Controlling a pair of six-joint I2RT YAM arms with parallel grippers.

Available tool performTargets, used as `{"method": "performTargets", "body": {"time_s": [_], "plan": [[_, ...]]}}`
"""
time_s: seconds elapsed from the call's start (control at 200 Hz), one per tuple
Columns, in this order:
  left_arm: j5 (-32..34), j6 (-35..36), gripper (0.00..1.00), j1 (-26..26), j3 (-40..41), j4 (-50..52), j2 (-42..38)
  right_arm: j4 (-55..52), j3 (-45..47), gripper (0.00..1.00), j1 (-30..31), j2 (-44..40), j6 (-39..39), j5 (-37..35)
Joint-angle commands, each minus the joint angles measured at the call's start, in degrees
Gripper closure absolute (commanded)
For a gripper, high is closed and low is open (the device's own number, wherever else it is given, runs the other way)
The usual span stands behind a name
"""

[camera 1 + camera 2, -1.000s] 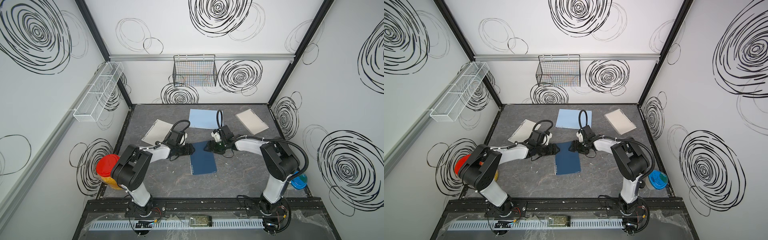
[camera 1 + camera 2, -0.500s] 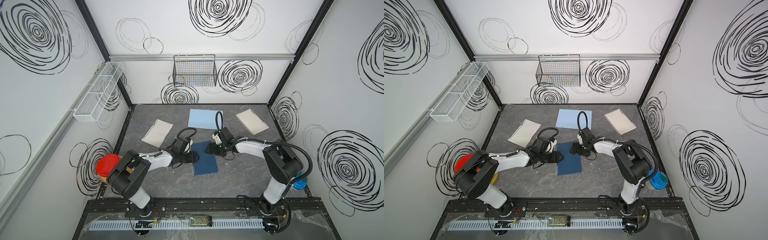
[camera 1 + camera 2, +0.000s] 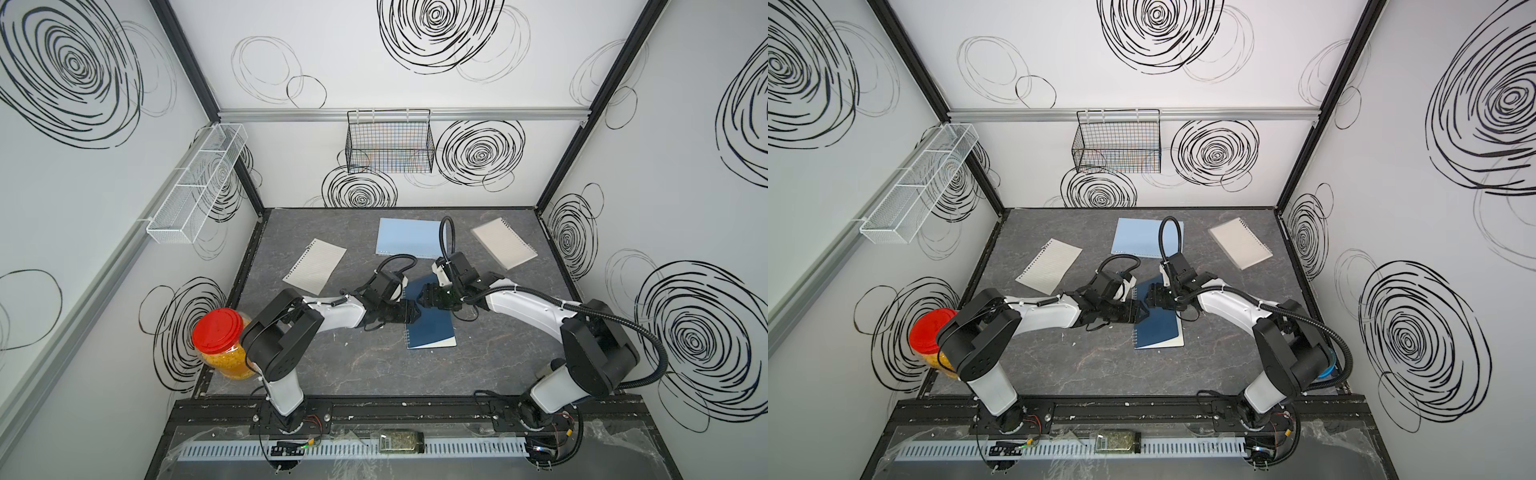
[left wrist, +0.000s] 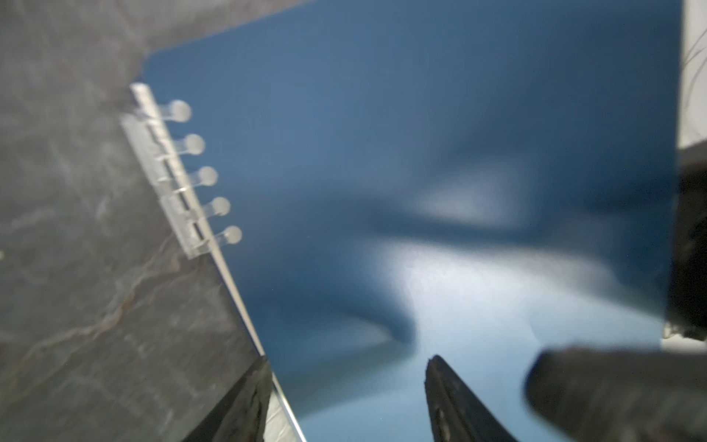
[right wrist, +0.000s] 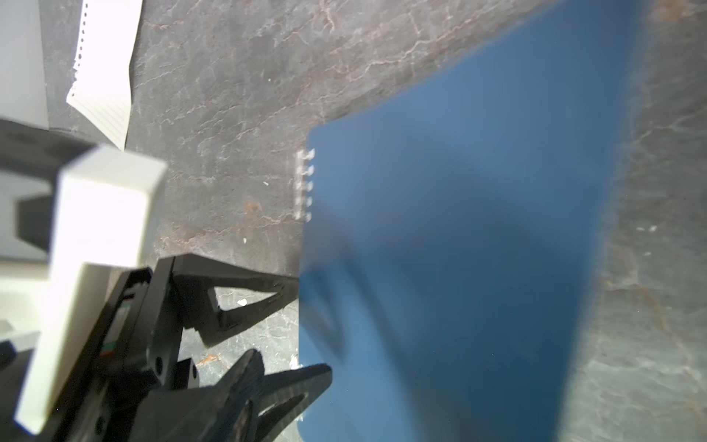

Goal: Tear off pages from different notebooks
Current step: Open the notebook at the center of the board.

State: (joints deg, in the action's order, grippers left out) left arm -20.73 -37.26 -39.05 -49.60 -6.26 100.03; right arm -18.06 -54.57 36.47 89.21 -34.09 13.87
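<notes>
Both arms are hanging low over the navy notebook (image 3: 432, 328), which is lying with its cover partly lifted near the middle of the table (image 3: 353, 374), its bound edge facing the table's left edge. The left gripper (image 3: 417, 312) is hovering with jaws apart, straddling that bound edge. One of its fingers (image 4: 245, 402) is sitting outside over the table and the other above the cover. I'd guess it is lining up to pin or lift the cover, since it is only partly raised off the pages. The right gripper (image 3: 424, 292) is hanging almost tip to tip with it, jaws seemingly parted and gripping nothing.

The cover is looking glossy, catching pale glare, with clear binding loops (image 4: 199, 176). One torn page (image 3: 314, 266) is lying toward the far left corner. The light-blue notebook (image 3: 409, 237) is sitting by the far edge, and the clear-covered notebook (image 3: 503, 243) is sitting near the far right corner.
</notes>
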Motion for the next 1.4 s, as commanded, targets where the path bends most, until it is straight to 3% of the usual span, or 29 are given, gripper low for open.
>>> {"method": "performTargets", "body": {"time_s": [0.0, 0.43, 0.59, 0.766, 1.076, 1.306, 1.336, 1.396], "plan": [[-0.5, -0.4, 0.33, 1.5, -2.3, -1.7, -1.4, -1.5, 0.5, 0.29, 0.7, -2.2, -1.2, -0.9], [1.3, 6.7, 0.32, 17.8, 5.8, 7.4, -16.7, 5.4, -6.5, 0.27, 6.6, -1.2, 2.9, 3.2], [0.3, 8.4, 0.31, 21.7, 7.3, 9.8, -20.3, 6.5, -9.8, 0.27, 9.3, 0.9, 3.4, -1.5], [-0.8, 7.4, 0.32, 21.6, 8.6, 8.1, -19.7, 8.5, -10.2, 0.27, 9.3, 1.9, 1.7, -2.6], [-1.0, 8.0, 0.32, 20.7, 7.2, 8.4, -18.1, 9.5, -12.9, 0.23, 9.4, 5.2, 2.6, 5.7], [0.5, 8.8, 0.32, 20.1, 7.4, 8.6, -20.7, 11.2, -11.7, 0.09, 10.3, 4.3, 2.5, 1.1], [0.9, 8.9, 0.32, 20.1, 7.5, 8.5, -21.3, 11.7, -11.1, 0.00, 10.3, 3.8, 2.3, 0.3], [1.1, 8.9, 0.32, 20.1, 7.9, 8.1, -22.3, 12.4, -9.9, 0.00, 10.3, 2.4, 2.0, -1.3]]}}
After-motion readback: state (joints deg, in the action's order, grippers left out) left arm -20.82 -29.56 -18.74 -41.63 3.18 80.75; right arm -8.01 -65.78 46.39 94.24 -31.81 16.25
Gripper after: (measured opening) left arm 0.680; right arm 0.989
